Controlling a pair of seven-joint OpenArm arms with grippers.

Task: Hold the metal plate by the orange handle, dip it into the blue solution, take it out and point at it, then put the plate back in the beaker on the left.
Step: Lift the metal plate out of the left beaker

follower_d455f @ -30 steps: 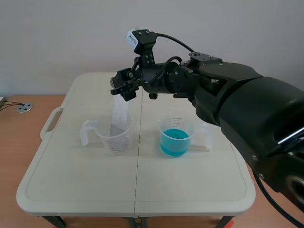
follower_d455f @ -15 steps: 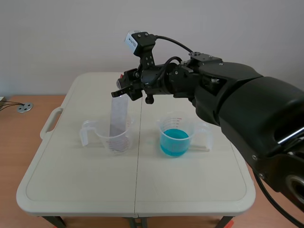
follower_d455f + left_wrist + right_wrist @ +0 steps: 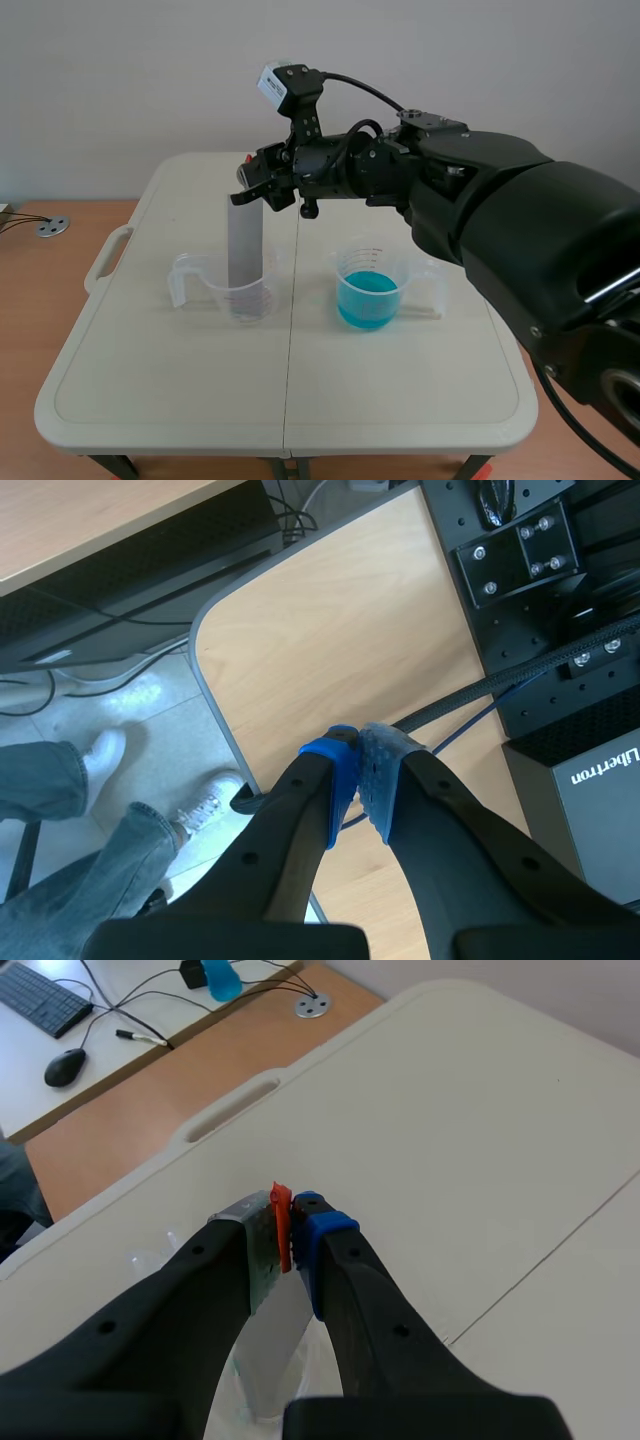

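While the right gripper [image 3: 252, 190] is clamping its jaws on the orange handle [image 3: 281, 1222], the metal plate [image 3: 243, 240] is hanging upright with its lower end inside the clear left beaker [image 3: 210, 285] on the table [image 3: 180, 390]. Beside it, the right beaker [image 3: 405, 268] is holding blue solution [image 3: 367, 298]. Away over a wooden desk [image 3: 340, 630], the left gripper [image 3: 358, 750] is hovering with its pads pressed together, gripping nothing.

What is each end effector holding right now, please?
Left end effector: closed, holding nothing.
Right end effector: closed on the orange handle of the metal plate.
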